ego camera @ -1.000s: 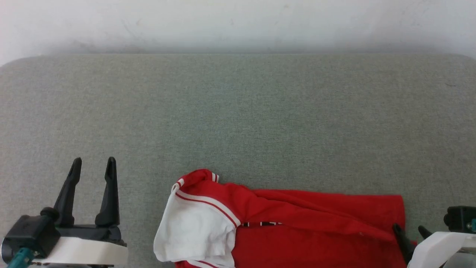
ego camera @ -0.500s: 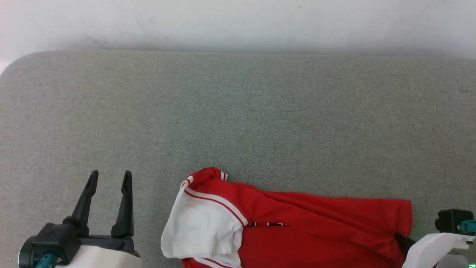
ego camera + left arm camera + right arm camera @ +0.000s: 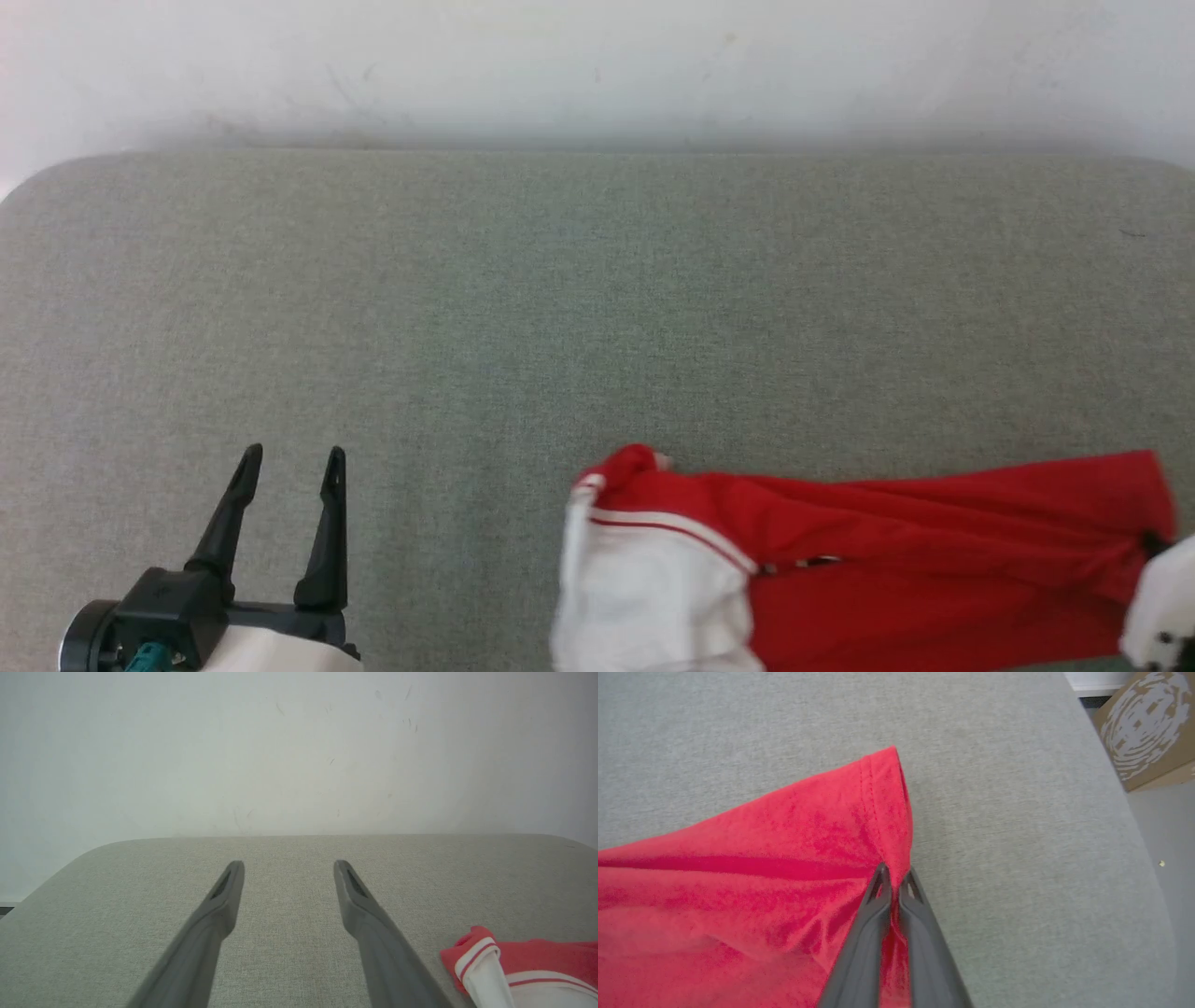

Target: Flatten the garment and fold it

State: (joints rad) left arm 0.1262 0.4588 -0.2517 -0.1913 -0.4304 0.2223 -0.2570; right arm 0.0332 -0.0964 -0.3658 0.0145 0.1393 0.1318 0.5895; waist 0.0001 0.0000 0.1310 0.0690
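Note:
The garment (image 3: 896, 560), a red shirt with a white sleeve and striped cuff, lies bunched along the near edge of the grey table, stretched toward the right. In the right wrist view my right gripper (image 3: 894, 873) is shut on the garment (image 3: 784, 858), pinching its red hem edge near a corner. In the head view that gripper (image 3: 1158, 544) sits at the far right, mostly behind its pale forearm. My left gripper (image 3: 291, 459) stands open at the lower left, well apart from the cloth, nothing between its fingers. The left wrist view shows the left gripper (image 3: 288, 864) and the striped cuff (image 3: 476, 956) at lower right.
The grey fabric-covered table (image 3: 560, 308) stretches wide behind the shirt, with rounded corners and a white wall (image 3: 597, 65) behind. Off the table's right edge a brown cardboard box (image 3: 1143, 728) stands on the floor.
My right gripper shut on the hem and has dragged the garment to the right. The left gripper stayed open; the camera also shifted slightly.

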